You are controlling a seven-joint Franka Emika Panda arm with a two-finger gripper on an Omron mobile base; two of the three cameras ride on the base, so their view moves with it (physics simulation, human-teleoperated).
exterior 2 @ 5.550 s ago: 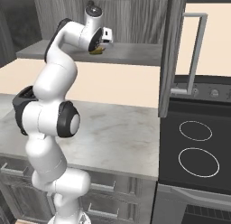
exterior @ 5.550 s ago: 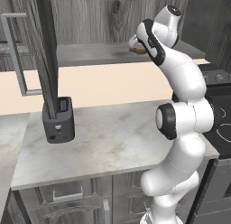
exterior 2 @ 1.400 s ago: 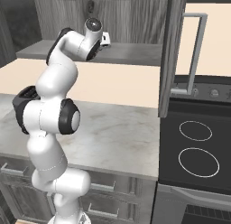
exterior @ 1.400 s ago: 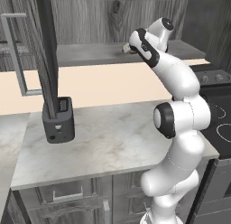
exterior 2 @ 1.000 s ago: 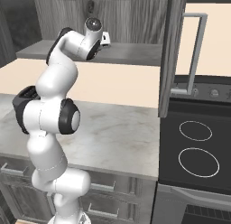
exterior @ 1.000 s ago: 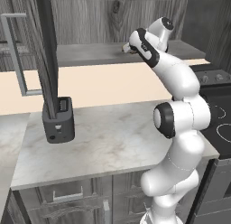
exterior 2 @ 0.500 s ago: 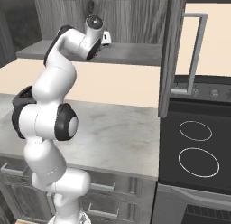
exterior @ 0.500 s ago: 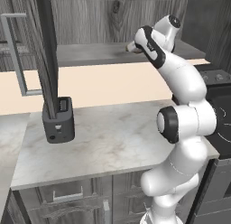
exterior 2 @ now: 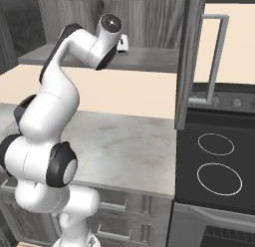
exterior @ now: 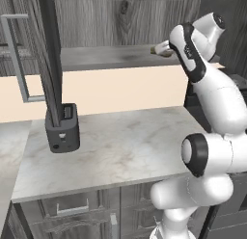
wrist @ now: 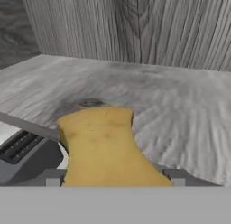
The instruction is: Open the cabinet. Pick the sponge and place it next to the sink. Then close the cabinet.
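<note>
The cabinet stands open, its left door (exterior: 50, 64) and right door (exterior 2: 191, 57) swung out toward me. Its grey shelf (exterior: 106, 57) is bare wood. The yellow sponge (wrist: 101, 146) sits between my finger tips, low over the front part of the shelf. From the left base view it is a small yellowish lump (exterior: 160, 50) at the end of the hand. My gripper (exterior: 163, 50) (exterior 2: 123, 43) is shut on the sponge. The sink is out of view.
A black toaster (exterior: 61, 127) stands on the marble counter (exterior: 120, 151) below the left door, and its top shows at the hand view's lower left (wrist: 22, 151). A stove (exterior 2: 219, 166) lies right of the counter. Low cabinets with horizontal handles (exterior: 72, 209) run underneath.
The hand has drawn back and to the right along the shelf with the sponge in it. The upper arm has swung right too. Doors and toaster have not moved.
</note>
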